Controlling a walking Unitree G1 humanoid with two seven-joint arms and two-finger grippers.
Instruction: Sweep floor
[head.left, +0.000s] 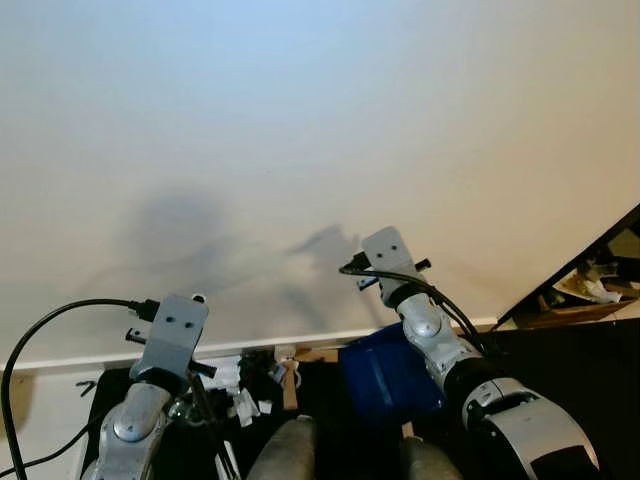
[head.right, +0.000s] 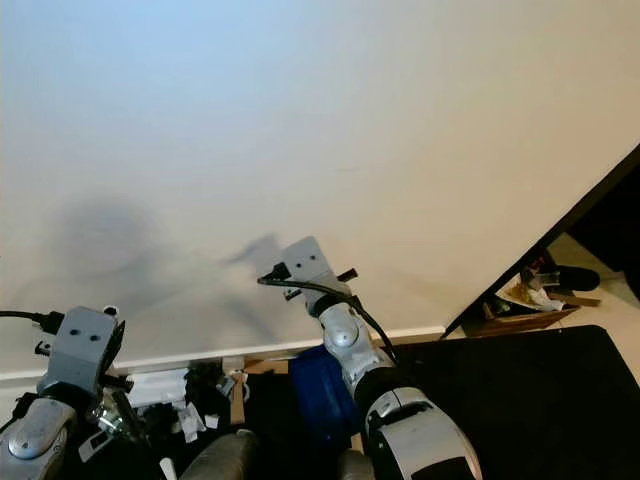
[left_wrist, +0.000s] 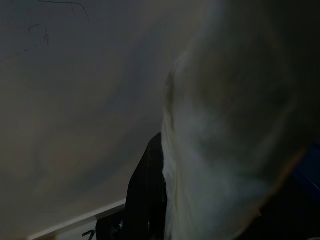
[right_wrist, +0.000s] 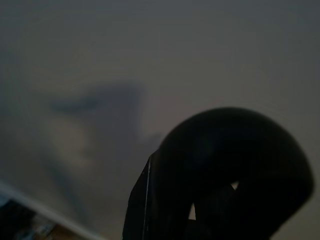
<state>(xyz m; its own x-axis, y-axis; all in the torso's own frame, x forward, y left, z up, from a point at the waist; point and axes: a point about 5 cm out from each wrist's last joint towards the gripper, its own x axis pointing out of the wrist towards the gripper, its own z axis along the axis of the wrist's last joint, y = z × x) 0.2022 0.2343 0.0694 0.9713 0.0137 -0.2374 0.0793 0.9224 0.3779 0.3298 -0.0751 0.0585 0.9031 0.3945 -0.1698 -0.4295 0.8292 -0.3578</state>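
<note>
I am close to a plain pale wall (head.left: 320, 130), with both silver arms raised in front of it. My left gripper (head.left: 208, 415) hangs low at the left, over clutter by the baseboard. In the left wrist view a large pale blurred shape (left_wrist: 230, 150) sits very near the camera. My right gripper (head.left: 378, 268) is up near the wall, above a blue dustpan-like object (head.left: 385, 375) that sits low by the baseboard. A black rounded shape (right_wrist: 235, 170) lies close to the right wrist camera. The broom's dark handle runs down from my left gripper.
A white baseboard (head.left: 300, 341) runs along the foot of the wall. White and black bits of clutter (head.left: 240, 385) lie beside it. Dark flooring (head.right: 540, 380) spreads to the right, with a low shelf of odds and ends (head.left: 590, 290) at the wall's corner.
</note>
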